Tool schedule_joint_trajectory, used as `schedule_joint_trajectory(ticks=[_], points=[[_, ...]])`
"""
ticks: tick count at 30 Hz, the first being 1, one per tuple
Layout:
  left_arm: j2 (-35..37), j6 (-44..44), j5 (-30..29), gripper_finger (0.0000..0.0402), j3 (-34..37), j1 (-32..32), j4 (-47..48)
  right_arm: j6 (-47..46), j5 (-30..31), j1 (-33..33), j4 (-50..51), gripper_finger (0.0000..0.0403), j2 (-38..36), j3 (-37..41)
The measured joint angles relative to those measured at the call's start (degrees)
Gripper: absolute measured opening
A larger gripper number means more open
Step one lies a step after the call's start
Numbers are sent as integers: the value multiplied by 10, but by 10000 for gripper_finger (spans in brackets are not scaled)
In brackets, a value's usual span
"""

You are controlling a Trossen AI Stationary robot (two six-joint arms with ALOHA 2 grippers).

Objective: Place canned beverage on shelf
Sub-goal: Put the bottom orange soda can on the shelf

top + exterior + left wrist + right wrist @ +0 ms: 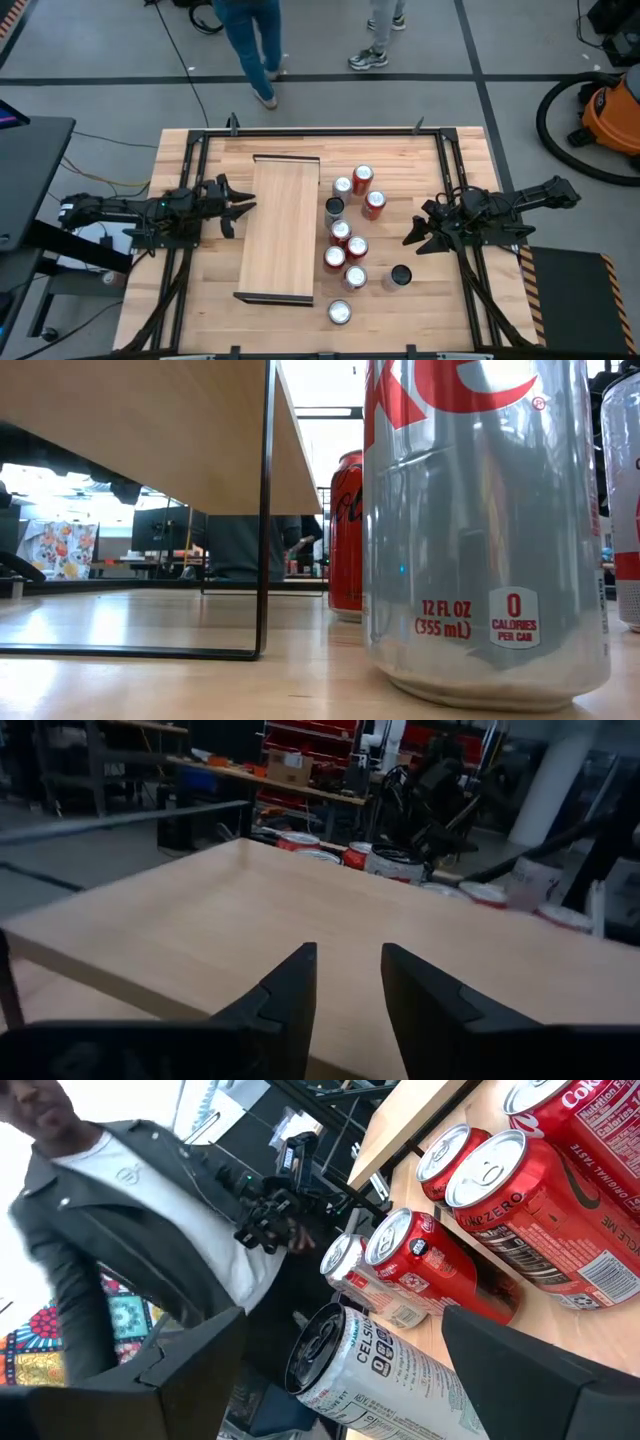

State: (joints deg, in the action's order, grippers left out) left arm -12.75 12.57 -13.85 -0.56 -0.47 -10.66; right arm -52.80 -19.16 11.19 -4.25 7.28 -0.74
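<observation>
Ten cans (346,245) stand clustered on the table (440,310) just right of the bare shelf (283,228). They look rigid, smooth and probably weighty if full: take yours around the mid-wall. Your right gripper (420,238) hangs beside the cluster, jaws wide and empty; the left gripper (233,209) waits, narrowly parted, at the shelf's edge.

Cans (347,245) clustered right of the shelf (279,227), apparently apart.

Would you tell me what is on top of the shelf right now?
Nothing: the shelf top is bare in the high view. The cans stand on the table beside it. The space beneath the board is covered from above.
</observation>
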Motion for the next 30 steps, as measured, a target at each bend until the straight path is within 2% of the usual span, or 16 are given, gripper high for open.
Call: schedule_joint_trajectory(ticks=[9,14,17,21,23,27,30], points=[[0,289,-6,126,0,0,-56,6,7,0,0,348,0,0],[0,371,-9,126,0,0,-108,62,121,0,-7,348,0,0],[0,398,-9,126,0,0,-137,17,198,0,-28,348,0,0],[0,454,-27,126,0,0,-172,16,348,-6,-76,348,1,0],[0,477,-56,126,0,0,-201,46,395,-13,-102,348,1,0],[0,419,-76,126,-1,0,-276,96,405,-29,-137,348,3,0],[0,375,-83,126,-31,0,-283,88,407,-42,-157,348,3,0]])
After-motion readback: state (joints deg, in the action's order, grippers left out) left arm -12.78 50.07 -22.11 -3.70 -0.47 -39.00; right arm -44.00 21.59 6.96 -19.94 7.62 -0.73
